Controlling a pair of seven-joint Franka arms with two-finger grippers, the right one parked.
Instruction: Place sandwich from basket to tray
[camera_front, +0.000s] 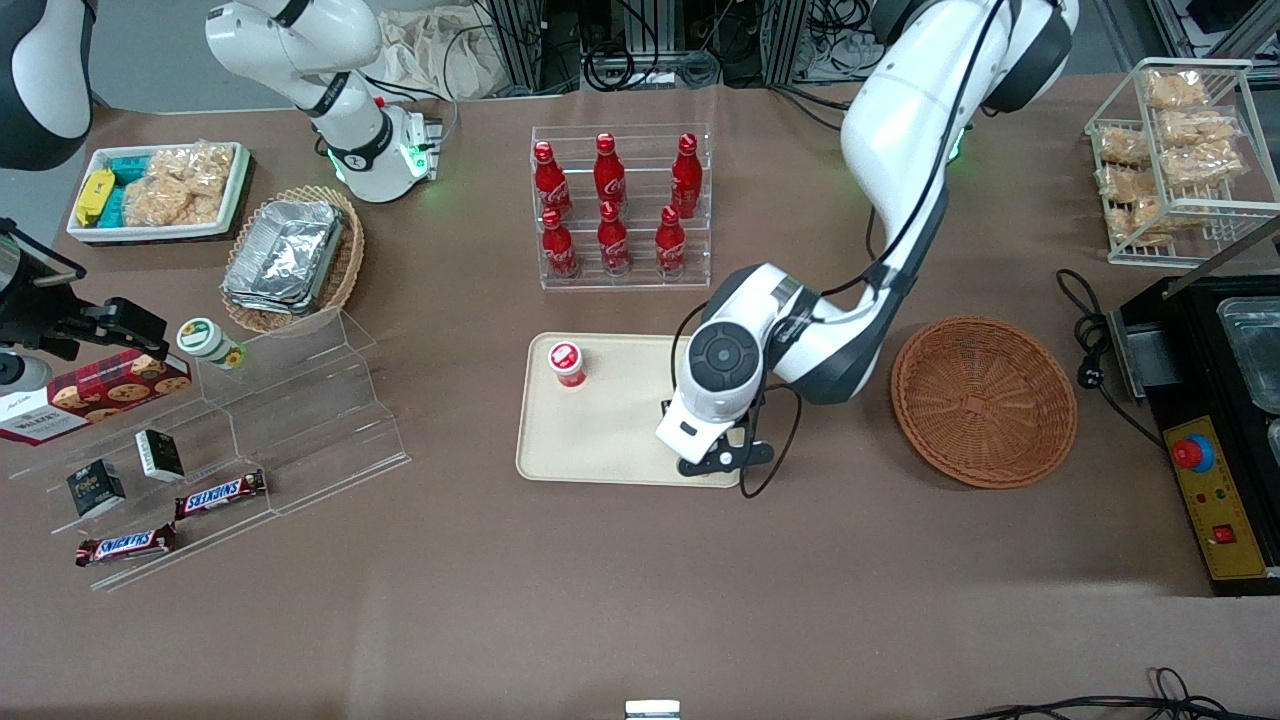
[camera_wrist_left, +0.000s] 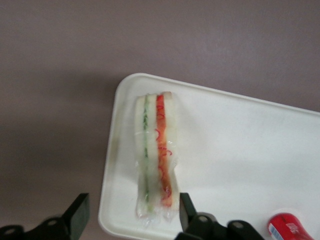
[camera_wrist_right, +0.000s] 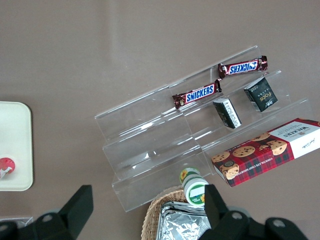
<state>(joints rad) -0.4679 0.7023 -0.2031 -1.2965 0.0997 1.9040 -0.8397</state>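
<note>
The hand (camera_front: 712, 462) hangs over the near corner of the tray (camera_front: 600, 440), at the tray's end toward the basket (camera_front: 984, 400), and the wrist camera shows its fingers (camera_wrist_left: 77, 216) spread wide, one on either side of the sandwich (camera_wrist_left: 156, 155) and neither clearly pressing it. The sandwich stands on edge on the tray, close to the rim of that corner, its long axis running straight away from the hand between the two fingers, green and red filling lines uppermost. Farther along the tray stands a small red-capped cup (camera_front: 566, 363). The basket, well apart toward the working arm's end of the tabletop (camera_front: 640, 600), holds nothing. Judging by this, the release is made and a straight lift should clear it.
</note>
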